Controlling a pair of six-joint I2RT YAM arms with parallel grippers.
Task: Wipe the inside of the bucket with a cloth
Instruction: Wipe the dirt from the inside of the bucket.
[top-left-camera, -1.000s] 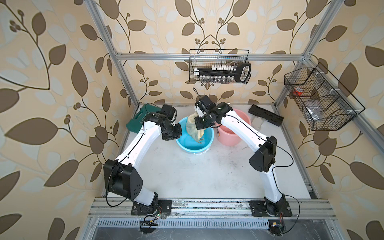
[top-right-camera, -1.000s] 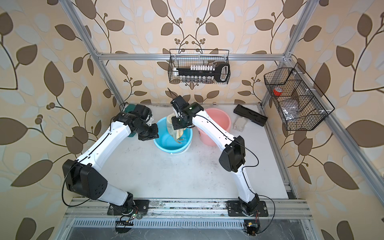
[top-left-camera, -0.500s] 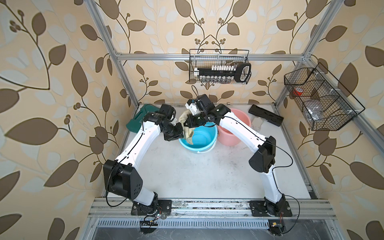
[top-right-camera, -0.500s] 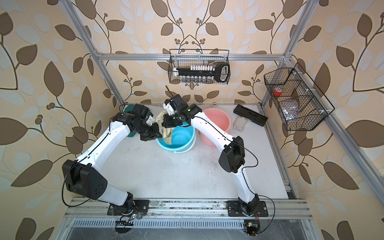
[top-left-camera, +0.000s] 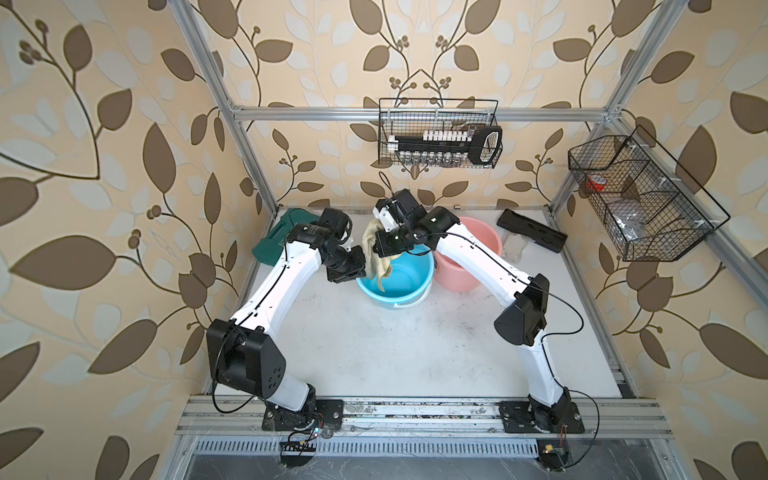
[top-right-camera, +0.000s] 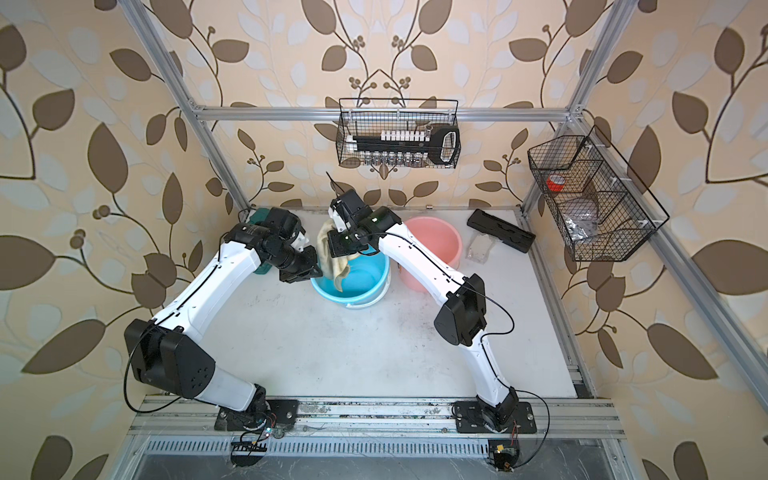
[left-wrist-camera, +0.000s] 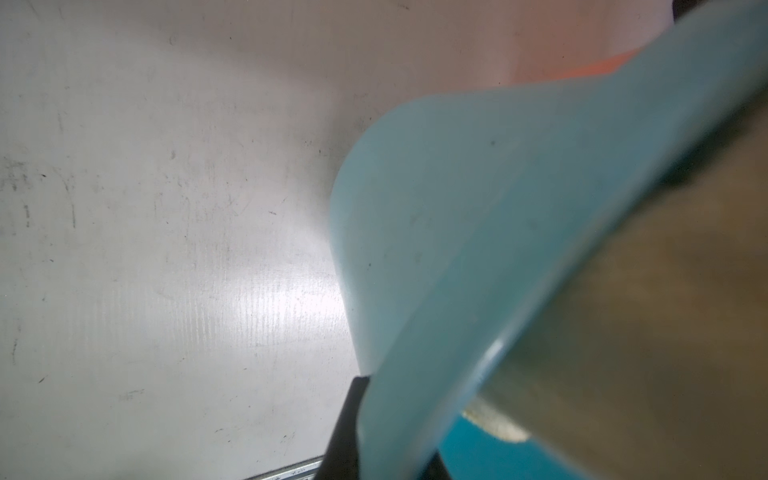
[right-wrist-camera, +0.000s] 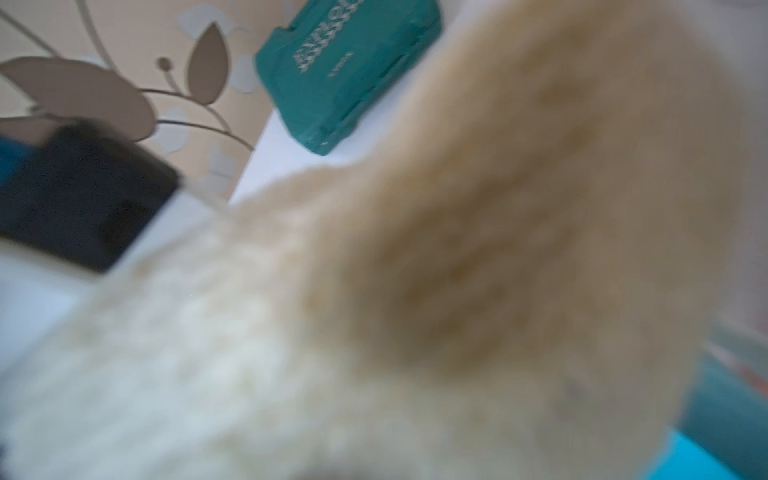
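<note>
Cloth (top-left-camera: 376, 261), a nubbly beige rag with dingy stains, hangs limp from the right gripper (top-left-camera: 375, 245), which is pinched on its top fold. It droops below the jaws into the smooth, round blue plastic bucket (top-left-camera: 406, 283). Beside the cloth, the left gripper (top-left-camera: 360, 272) clamps the bucket's thin rim.

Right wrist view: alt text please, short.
A blurred, pale yellowish-beige cloth with brownish stains fills most of the frame, close to the lens. Behind it, a teal plastic case lies on the white table by leaf-patterned wallpaper, and a sliver of blue plastic bucket shows at one corner.
</note>
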